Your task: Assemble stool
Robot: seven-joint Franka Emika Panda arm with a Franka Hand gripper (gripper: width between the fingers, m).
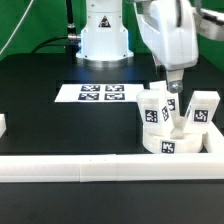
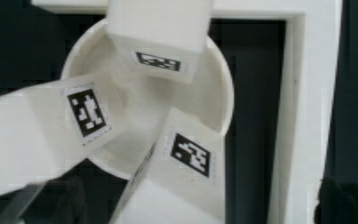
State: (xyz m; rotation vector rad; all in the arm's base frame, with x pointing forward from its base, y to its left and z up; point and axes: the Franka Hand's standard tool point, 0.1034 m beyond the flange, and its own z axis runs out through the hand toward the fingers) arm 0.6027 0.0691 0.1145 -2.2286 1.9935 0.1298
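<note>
White seat disc (image 1: 165,146) carries tagged leg blocks (image 1: 153,112).

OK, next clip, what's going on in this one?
A Franka arm is putting a white stool together in the corner formed by the border rails. The round seat disc lies there with three tagged leg blocks standing in it; one is at. The gripper is down among the legs, apparently on the middle one; its jaws are open. The marker board lies behind.
</note>
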